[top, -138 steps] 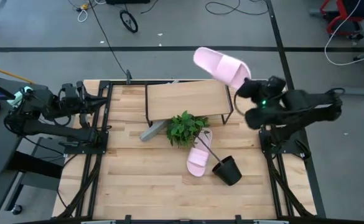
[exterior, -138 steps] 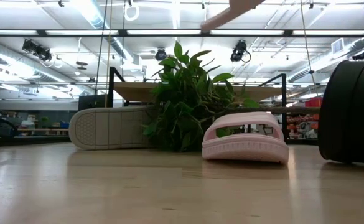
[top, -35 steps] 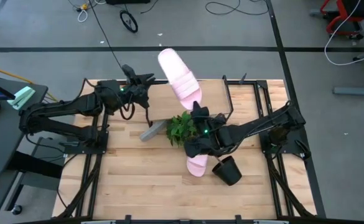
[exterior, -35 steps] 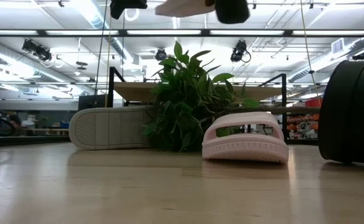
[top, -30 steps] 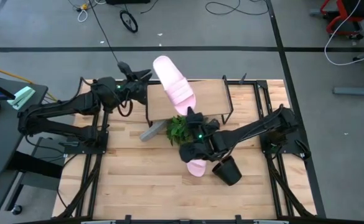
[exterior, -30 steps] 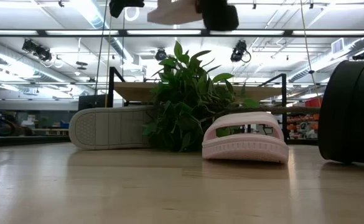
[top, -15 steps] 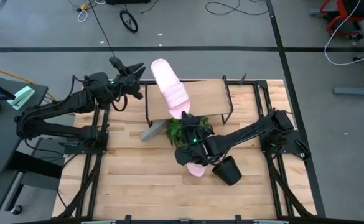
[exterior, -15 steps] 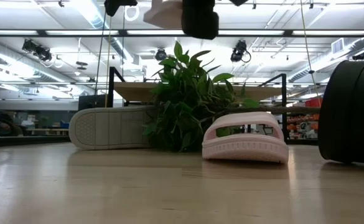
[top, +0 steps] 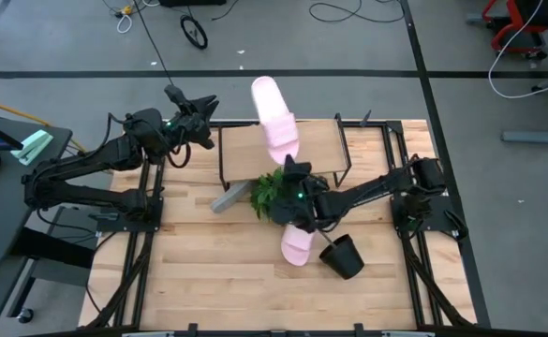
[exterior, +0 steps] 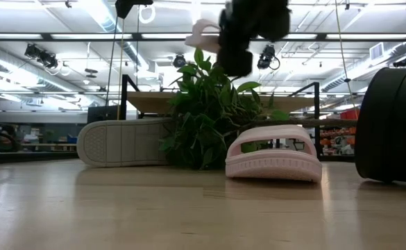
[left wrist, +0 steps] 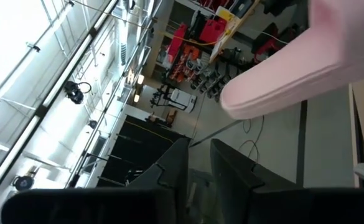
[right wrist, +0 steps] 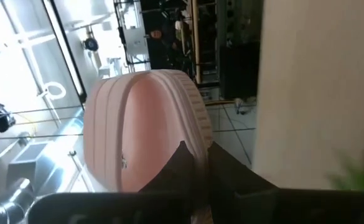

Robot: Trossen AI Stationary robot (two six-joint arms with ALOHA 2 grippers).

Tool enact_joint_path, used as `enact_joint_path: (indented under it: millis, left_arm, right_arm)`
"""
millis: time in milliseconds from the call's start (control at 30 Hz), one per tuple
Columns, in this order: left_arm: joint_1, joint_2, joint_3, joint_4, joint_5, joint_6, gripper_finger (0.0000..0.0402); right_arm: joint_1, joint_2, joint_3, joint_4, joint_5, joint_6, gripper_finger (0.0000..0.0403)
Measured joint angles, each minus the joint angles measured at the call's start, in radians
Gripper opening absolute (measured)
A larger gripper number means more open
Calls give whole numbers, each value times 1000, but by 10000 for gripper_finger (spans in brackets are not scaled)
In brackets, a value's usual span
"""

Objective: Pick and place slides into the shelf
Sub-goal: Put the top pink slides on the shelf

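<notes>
The slides are scattered: one pale pink slide (top: 275,120) is gripped by the right gripper (top: 292,168) and held up above the shelf (top: 283,150), while the others lie on the table.

Far out to the held slide's left, the left gripper (top: 201,101) hovers past the shelf's left end, its fingers (left wrist: 228,168) nearly closed on nothing; since half a second ago it has barely moved.

Just below and left of the right gripper, a grey slide (top: 229,197) lies on its edge against the green plant (top: 275,192).

The right gripper is clenched on the pink slide's toe, the heel pointing up and away from it. Over the last second this slide has swung from leaning over the shelf's left part to standing over its middle, so I judge the arm is lining it up for placement.

Below the right gripper, a second pink slide (top: 297,245) lies on the table, with the tipped black pot (top: 343,255) to its right.
</notes>
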Motion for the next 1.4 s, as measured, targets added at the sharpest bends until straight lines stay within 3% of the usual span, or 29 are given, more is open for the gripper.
enact_joint_path:
  millis: [133,767,1133,1400]
  left_arm:
    - [0,0,0,-2,0,0,80]
    - [0,1,0,0,39,-18,73]
    - [0,2,0,-1,38,-66,62]
    - [0,2,0,-1,37,-64,68]
  right_arm:
    - [8,-53,-106,87,0,1,25]
    - [41,-296,-367,18,-1,-100,25]
    - [43,-344,-395,9,-4,-66,25]
    - [-37,-480,-388,-108,-1,-228,25]
